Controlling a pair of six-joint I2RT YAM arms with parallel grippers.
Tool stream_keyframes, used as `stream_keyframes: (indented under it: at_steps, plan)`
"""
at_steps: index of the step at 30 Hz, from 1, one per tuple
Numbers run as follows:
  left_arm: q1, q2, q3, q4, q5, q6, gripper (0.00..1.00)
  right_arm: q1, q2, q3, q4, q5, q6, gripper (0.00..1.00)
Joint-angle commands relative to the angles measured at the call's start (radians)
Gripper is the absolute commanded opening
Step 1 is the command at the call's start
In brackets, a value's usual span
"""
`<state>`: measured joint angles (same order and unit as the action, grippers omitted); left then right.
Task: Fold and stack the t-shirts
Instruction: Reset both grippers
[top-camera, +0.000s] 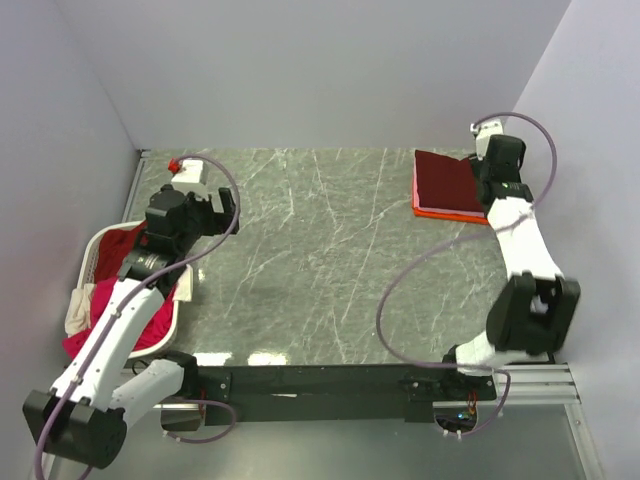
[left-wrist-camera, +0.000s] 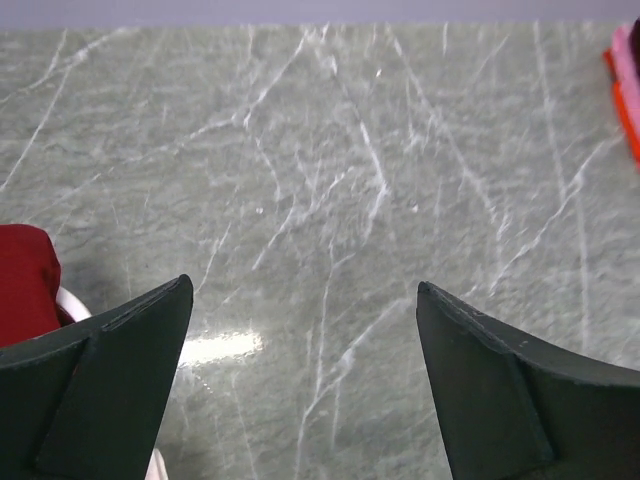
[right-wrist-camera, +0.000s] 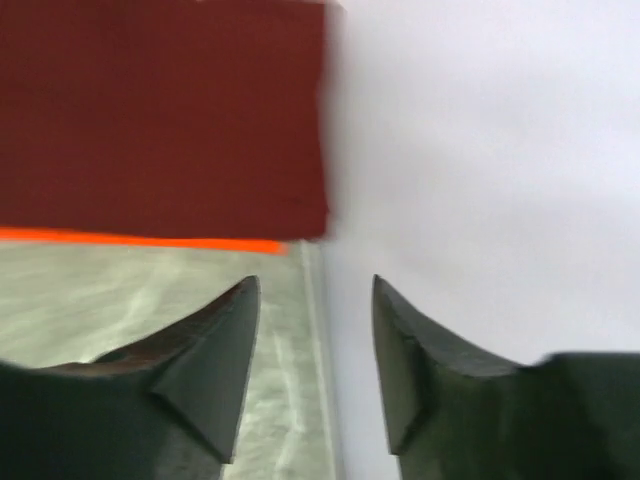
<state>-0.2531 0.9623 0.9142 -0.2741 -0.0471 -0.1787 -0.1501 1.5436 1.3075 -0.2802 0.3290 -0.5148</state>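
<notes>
T-shirts (top-camera: 160, 322), soft, limp and light, lie heaped in the basket (top-camera: 92, 250), with a folded stack (top-camera: 450, 180) far right of it; I'd pinch a shoulder seam, my left gripper (left-wrist-camera: 305, 375) and right gripper (right-wrist-camera: 315, 335) both spread and empty.

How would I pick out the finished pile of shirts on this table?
Start at the grey marbled table and look to its far right corner. There lies a flat, square-folded dark maroon shirt with the edge of an orange shirt showing beneath it. Unlike the crumpled shirts heaped in the white basket on the left, this pile is neat and flat.
</notes>
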Motion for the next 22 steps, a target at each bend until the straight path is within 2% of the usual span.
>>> stream_keyframes:
  at_steps: [1, 4, 6, 7, 8, 11, 15, 22]
  plan:
    - [0.012, -0.062, 0.049, 0.021, 0.007, -0.059, 1.00, 0.020, -0.161, -0.062, -0.135, -0.307, 0.085, 0.59]
    - [0.034, -0.105, 0.045, 0.000, 0.036, -0.103, 1.00, 0.018, -0.318, -0.140, -0.120, -0.457, 0.169, 0.63]
    - [0.046, -0.140, 0.016, 0.001, 0.039, -0.126, 0.99, 0.017, -0.460, -0.241, -0.049, -0.466, 0.241, 0.68]
    - [0.063, -0.148, 0.008, -0.002, 0.062, -0.149, 0.99, 0.014, -0.509, -0.287, 0.054, -0.447, 0.275, 0.75]
    - [0.074, -0.158, 0.000, -0.005, 0.073, -0.159, 1.00, 0.009, -0.561, -0.331, 0.106, -0.430, 0.312, 0.87]
    - [0.110, -0.172, -0.024, -0.022, 0.122, -0.185, 1.00, 0.009, -0.750, -0.476, 0.228, -0.374, 0.424, 0.88]
    - [0.143, -0.200, -0.060, -0.024, 0.150, -0.211, 1.00, 0.011, -0.748, -0.436, 0.121, -0.272, 0.581, 0.89]
    - [0.150, -0.220, -0.071, -0.034, 0.127, -0.246, 1.00, 0.011, -0.804, -0.482, 0.156, -0.252, 0.587, 0.88]
